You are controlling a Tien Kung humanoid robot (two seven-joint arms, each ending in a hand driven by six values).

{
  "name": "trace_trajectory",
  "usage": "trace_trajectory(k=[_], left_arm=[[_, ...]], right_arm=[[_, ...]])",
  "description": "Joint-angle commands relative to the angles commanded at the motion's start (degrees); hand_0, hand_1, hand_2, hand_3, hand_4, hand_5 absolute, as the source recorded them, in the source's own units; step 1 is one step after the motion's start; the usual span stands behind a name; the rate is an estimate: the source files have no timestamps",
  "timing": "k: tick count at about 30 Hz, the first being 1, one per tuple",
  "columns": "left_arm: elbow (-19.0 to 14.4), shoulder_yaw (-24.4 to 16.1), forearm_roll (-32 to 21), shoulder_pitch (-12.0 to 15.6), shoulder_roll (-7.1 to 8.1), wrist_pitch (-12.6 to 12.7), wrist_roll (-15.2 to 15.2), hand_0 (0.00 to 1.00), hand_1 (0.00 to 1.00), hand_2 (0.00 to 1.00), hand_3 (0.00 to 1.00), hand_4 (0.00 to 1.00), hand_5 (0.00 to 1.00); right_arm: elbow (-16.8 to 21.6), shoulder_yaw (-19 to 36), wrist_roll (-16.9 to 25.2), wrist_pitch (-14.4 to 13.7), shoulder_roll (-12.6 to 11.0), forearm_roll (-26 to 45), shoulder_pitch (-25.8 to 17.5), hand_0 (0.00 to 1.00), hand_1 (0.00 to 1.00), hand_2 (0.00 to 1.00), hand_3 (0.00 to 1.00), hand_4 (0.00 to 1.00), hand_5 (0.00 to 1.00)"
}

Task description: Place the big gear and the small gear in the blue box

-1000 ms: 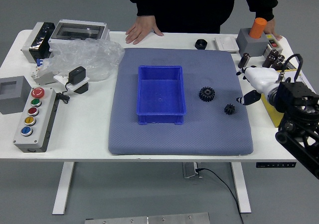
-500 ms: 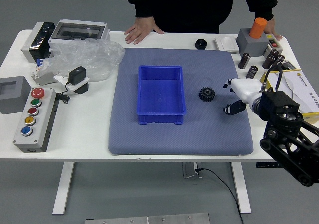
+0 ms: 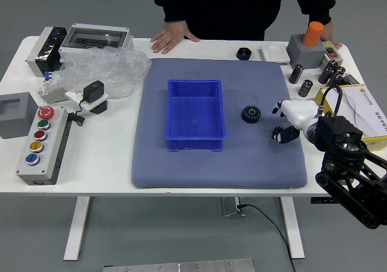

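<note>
My right hand (image 3: pixel 283 121) reaches in from the right over the mat's right part, its fingers spread and holding nothing that I can see. Partly covered by its lower fingers is the small black gear (image 3: pixel 277 130). The big black gear (image 3: pixel 251 114) lies flat on the mat to the left of the hand, apart from it. Further left on the mat stands the blue box (image 3: pixel 195 118), with nothing inside.
Past the grey-blue mat (image 3: pixel 242 166), a person's hands (image 3: pixel 171 36) rest at the table's far edge. Black cylinders (image 3: pixel 305 88), a grey block with an orange cylinder (image 3: pixel 312 34) and a yellow tray stand right; a button box (image 3: pixel 43 145) and plastic bag (image 3: pixel 115 69) lie left.
The right hand has moved left from the table's right side to over the small gear, then shifted slightly down. Gears and box have not moved.
</note>
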Motion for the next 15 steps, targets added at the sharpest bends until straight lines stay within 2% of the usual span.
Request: trace_trajectory(k=[15], left_arm=[[0.00,0.14,-0.18,-0.02,-0.16,0.01,-0.02,0.841,0.805,0.811,0.847,0.721,0.275]], right_arm=[[-3.30,-0.18,2.91,-3.39,0.34,-0.54,-0.63,0.663,0.614,0.661,0.657,0.790,0.259]])
